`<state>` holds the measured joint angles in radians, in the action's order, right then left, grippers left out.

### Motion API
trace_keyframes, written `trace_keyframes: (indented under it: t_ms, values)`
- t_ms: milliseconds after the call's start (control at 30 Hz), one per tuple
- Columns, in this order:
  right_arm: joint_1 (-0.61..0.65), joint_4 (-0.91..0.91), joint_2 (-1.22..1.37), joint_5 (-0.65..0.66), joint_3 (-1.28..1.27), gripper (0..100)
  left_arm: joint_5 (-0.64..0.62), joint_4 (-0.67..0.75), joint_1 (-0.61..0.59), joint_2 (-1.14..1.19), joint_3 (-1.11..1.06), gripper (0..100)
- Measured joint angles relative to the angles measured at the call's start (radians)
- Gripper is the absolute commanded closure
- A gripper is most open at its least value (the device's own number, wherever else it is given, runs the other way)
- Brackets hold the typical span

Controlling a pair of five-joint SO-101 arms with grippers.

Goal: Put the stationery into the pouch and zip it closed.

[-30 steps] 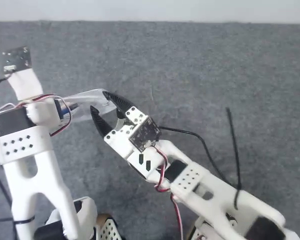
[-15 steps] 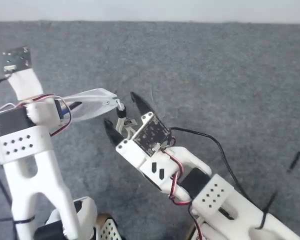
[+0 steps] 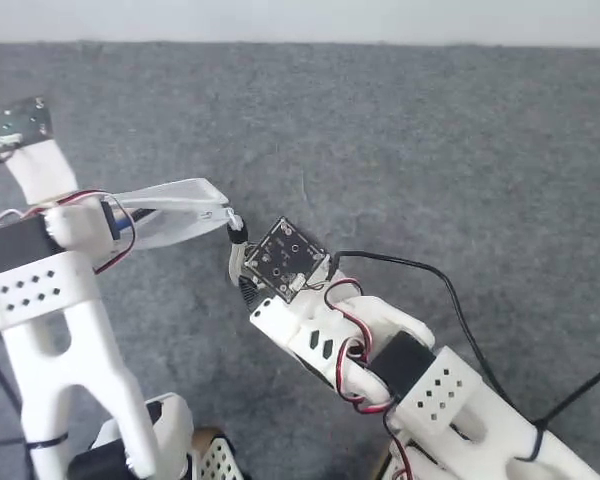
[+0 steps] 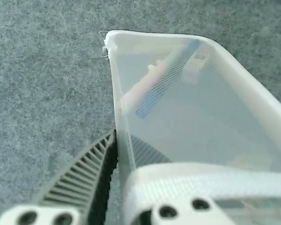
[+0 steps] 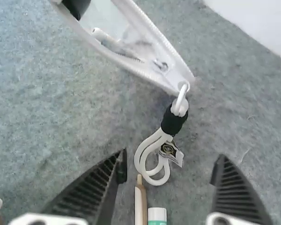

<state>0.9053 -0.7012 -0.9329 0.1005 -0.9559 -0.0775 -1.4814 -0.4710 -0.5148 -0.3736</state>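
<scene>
Translucent pouch (image 4: 187, 117) in left gripper (image 4: 125, 150); tag (image 5: 171, 152) on zipper loop (image 5: 152, 161) illegible.

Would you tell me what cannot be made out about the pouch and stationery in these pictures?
The stationery inside the pouch: left wrist view, blurred behind the translucent wall; kinds unclear.
A wooden stick and a green-white item between the open fingers of the right gripper: right wrist view, cut off by the frame edge.
The pouch's rear end: high view, covered by the left arm; zip's extent unknown.
</scene>
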Motion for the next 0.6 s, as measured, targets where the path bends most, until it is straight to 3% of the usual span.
trace_keyframes:
  t_ms: [300, 600]
  values:
    - [0.0, -0.009, 0.015, 0.0, 0.0, 79.0, 0.0, 0.0, -0.021, 0.0, 0.0, 99]
    - [0.0, -0.011, 0.33, 0.011, 0.06, 79.3, 0.0, 0.017, -0.069, 0.0, 0.0, 99]
